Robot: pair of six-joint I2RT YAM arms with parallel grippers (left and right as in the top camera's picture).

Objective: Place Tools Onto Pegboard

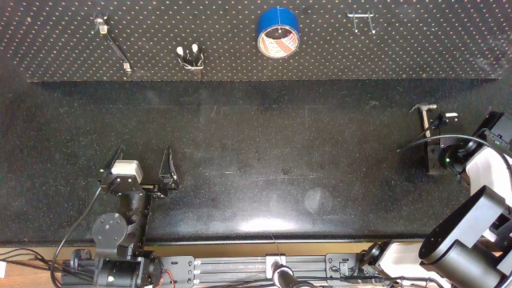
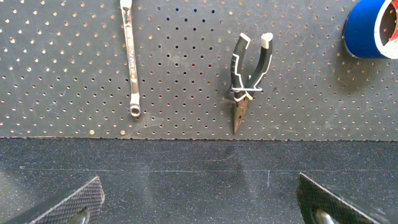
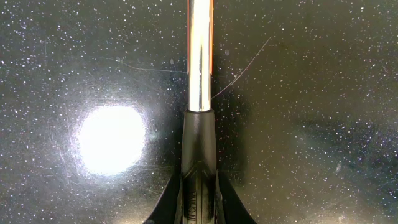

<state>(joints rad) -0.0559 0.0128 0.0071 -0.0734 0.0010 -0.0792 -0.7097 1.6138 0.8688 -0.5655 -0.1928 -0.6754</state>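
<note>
Right hand [image 3: 199,194] clamps the hammer [image 3: 200,62] handle; left hand [image 2: 199,190] gapes wide, facing the pegboard [image 2: 62,68]

Workshop bench: pegboard [image 1: 400,48] hung with wrench [image 2: 130,56], pliers [image 2: 249,81] and tape [image 1: 272,20] above a black worktop [image 1: 280,144].

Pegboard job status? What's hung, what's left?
Done: wrench, pliers and blue tape hang on the pegboard. In hand: right pincer is shut on the hammer, away from the board. To do: hang it, probably on the empty hook. Left pincer open, holding nothing.
</note>
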